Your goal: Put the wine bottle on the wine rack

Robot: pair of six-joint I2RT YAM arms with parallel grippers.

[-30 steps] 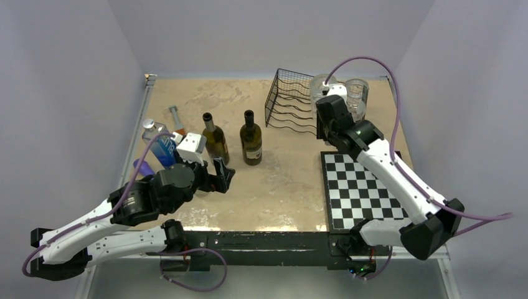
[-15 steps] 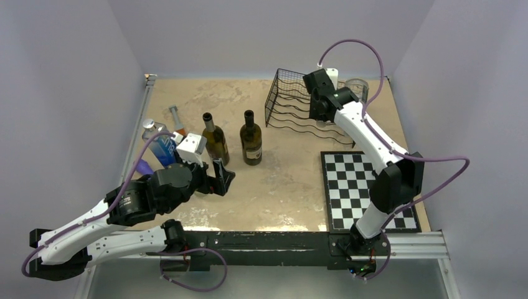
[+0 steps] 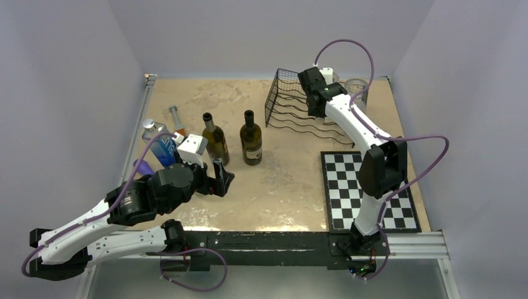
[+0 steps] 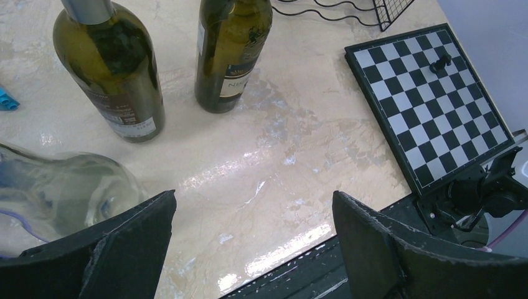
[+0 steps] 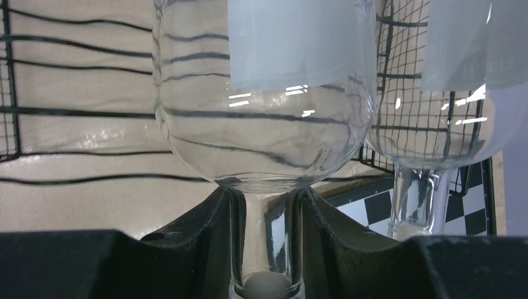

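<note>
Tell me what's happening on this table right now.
The right arm's fingers are shut on the narrow neck of a clear glass bottle with a frosted label, holding it up against the black wire wine rack at the back of the beige table. The right end of the rack holds another clear glass bottle. The left arm's fingers are wide open and empty, near two dark green wine bottles standing upright.
</note>
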